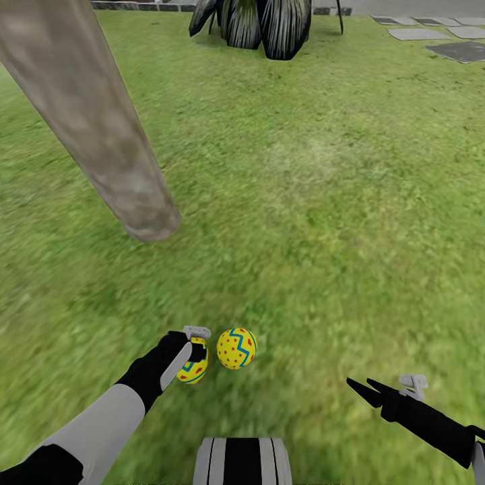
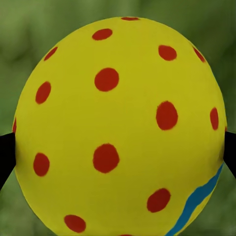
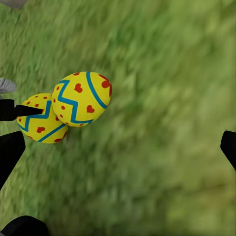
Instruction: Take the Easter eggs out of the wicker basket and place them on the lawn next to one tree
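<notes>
Two Easter eggs on the lawn near the tree trunk.

We note, largest first: grass across the head view; the grey-brown mottled trunk slanting in at upper left; a dark spiky shrub and grey paving slabs beyond. Left gripper has its jaws open wide around one egg. The second egg lies just beside it on the grass. Right gripper hangs low, jaws spread wide, holding nothing.
</notes>
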You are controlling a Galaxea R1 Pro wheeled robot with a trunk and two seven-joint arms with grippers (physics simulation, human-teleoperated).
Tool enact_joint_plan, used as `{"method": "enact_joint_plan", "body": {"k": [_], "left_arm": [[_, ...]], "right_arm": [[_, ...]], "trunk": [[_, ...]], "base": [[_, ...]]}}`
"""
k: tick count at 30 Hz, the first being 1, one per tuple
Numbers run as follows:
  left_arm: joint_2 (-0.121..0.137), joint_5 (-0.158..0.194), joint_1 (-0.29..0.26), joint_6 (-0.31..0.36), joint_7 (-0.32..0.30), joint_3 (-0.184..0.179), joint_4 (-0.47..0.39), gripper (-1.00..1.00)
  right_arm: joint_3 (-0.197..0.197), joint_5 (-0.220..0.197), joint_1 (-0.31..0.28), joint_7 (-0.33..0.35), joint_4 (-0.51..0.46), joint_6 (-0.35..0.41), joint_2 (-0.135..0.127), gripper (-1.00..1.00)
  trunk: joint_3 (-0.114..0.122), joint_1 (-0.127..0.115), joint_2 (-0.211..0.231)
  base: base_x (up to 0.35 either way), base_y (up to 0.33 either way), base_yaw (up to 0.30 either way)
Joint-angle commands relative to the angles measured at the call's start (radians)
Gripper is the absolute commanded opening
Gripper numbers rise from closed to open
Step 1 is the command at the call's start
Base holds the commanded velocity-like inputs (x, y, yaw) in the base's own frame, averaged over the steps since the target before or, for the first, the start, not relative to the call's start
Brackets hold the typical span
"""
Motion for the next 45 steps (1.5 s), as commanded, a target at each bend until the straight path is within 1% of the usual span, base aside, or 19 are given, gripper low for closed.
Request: {"method": "enact_joint_plan", "body": {"k": [1,3,4,15,38,41,45], "left_arm": [[0.001,0.035,0.000,-0.079,-0.022,-0.005,0.089,-1.00],[0.001,0.035,0.000,-0.079,-0.022,-0.005,0.090,-1.00],[0.001,0.035,0.000,-0.079,-0.022,-0.005,0.090,1.00],[0.002,0.037,0.000,-0.078,-0.022,-0.001,0.091,1.00],[0.003,0.037,0.000,-0.077,-0.022,0.001,0.091,1.00],[0.013,0.038,0.000,-0.069,-0.025,0.003,0.087,1.00],[0.018,0.038,-0.002,-0.061,-0.026,0.003,0.084,1.00]], "right_arm": [[-0.001,0.004,-0.001,0.006,-0.001,0.007,0.000,1.00],[-0.001,0.004,-0.001,0.006,-0.001,0.007,0.000,1.00],[-0.001,0.004,-0.001,0.006,-0.001,0.007,0.000,1.00],[-0.001,0.005,-0.001,0.006,-0.001,0.007,0.000,1.00],[-0.001,0.005,-0.001,0.006,0.000,0.007,0.001,1.00],[-0.001,0.005,-0.001,0.006,0.000,0.007,0.001,1.00],[-0.002,0.005,-0.001,0.006,0.000,0.007,0.000,1.00]], "trunk": [[-0.001,0.000,0.000],[-0.001,0.000,0.000],[-0.001,0.000,0.000],[-0.001,0.000,0.000],[0.088,-0.010,0.005],[0.100,-0.011,0.006],[0.115,-0.013,0.007]], "base": [[0.000,0.000,0.000],[0.000,0.000,0.000],[0.000,0.000,0.000],[0.000,0.000,0.000],[0.000,0.000,0.000],[0.000,0.000,0.000],[0.000,0.000,0.000]]}}
